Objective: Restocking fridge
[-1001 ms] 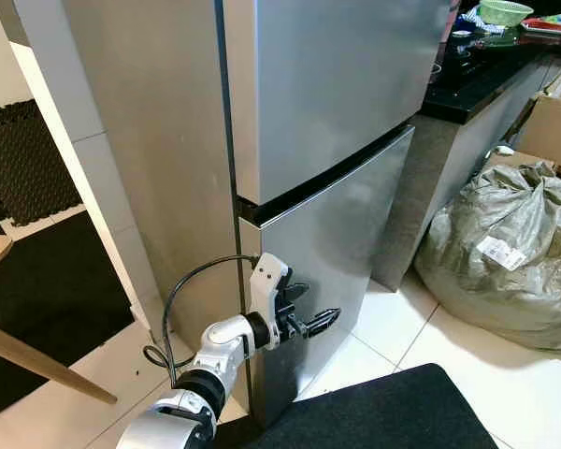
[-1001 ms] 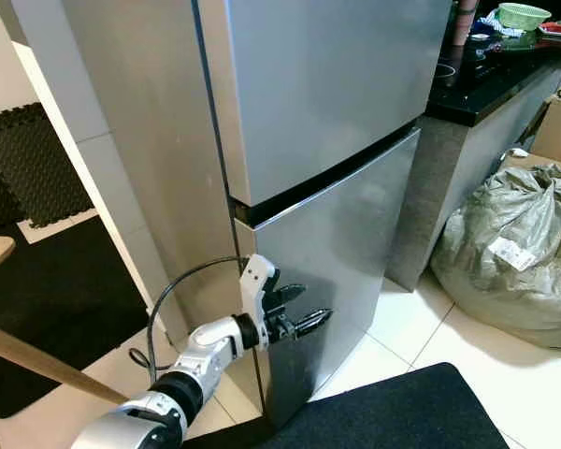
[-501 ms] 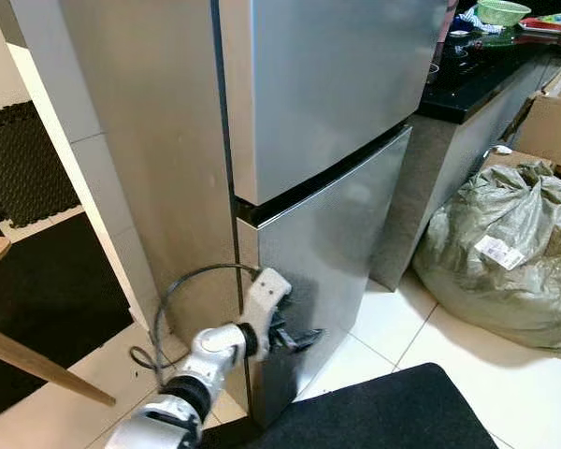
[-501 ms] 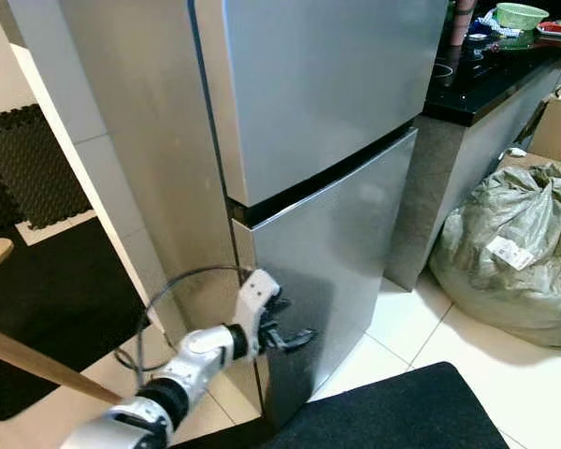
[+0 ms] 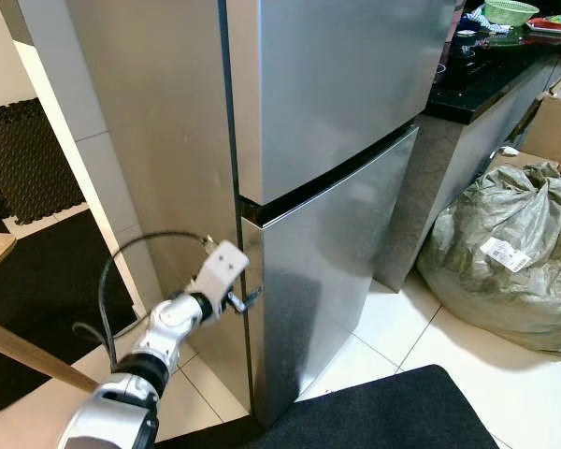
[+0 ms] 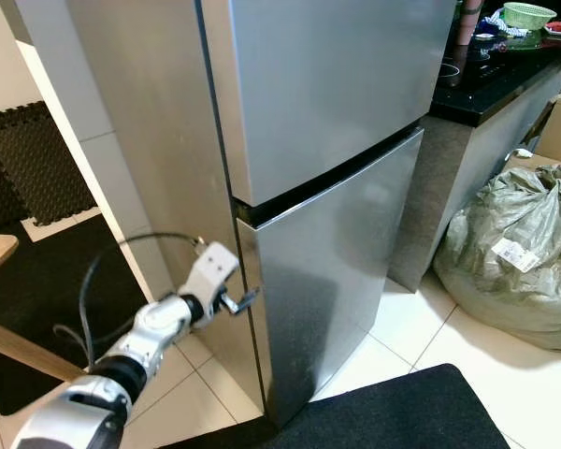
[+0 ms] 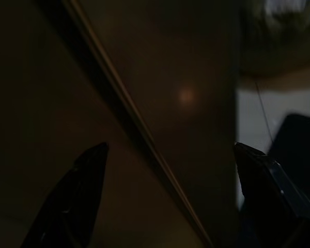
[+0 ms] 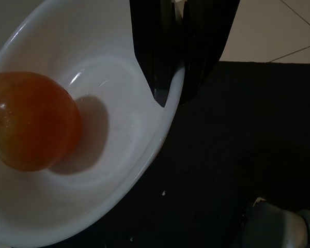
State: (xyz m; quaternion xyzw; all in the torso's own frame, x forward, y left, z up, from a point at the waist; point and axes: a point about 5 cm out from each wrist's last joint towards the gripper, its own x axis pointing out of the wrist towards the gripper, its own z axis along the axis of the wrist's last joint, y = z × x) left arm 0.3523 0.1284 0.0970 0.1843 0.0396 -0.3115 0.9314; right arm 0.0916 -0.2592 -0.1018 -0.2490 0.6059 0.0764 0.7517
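With the left gripper (image 5: 246,301) spread wide at the closed lower door's (image 5: 337,253) left-side seam, hook one finger behind that edge and pull steadily, keeping the right gripper (image 8: 170,85) pinched level on the bowl (image 8: 67,206) holding the fruit (image 8: 31,121).

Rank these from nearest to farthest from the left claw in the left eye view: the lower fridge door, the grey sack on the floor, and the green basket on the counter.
From the left claw:
1. Lower fridge door, right beside the claw at the door's left edge.
2. Grey sack, on the floor to the right, past the fridge.
3. Green basket, on the black counter at the far upper right.
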